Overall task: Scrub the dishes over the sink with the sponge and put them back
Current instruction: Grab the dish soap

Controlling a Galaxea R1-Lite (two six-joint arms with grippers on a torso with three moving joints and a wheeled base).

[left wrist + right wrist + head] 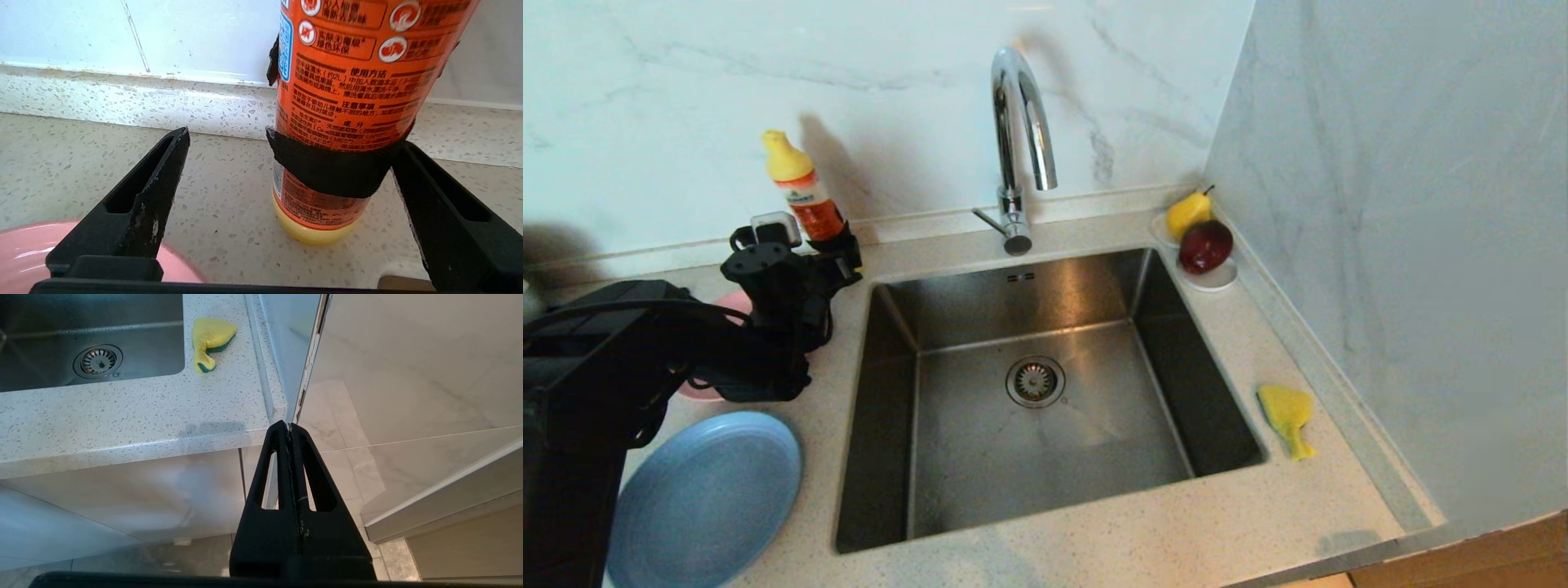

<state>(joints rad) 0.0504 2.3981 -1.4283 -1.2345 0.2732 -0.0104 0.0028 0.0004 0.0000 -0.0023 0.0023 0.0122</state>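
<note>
My left gripper (848, 260) hovers low over the counter left of the sink (980, 457), open wide and holding nothing. Its fingers (163, 171) reach toward the base of an orange bottle (347, 81) with a black band; the bottle stands just ahead of the gripper (291, 141), close to one finger. The pink plate (732, 303) lies mostly hidden under that arm, its rim (24, 257) showing in the left wrist view. The light-blue plate (707, 498) rests at the front left. The yellow sponge (1286, 412) lies crumpled right of the sink. My right gripper (290, 424) hangs shut below the counter's front edge.
The curved chrome tap (1021, 122) rises behind the sink, with the strainer drain (1035, 380) in the basin floor. A white saucer (1215, 282) with a pear (1188, 212) and a red apple (1206, 245) sits in the back right corner by the side wall.
</note>
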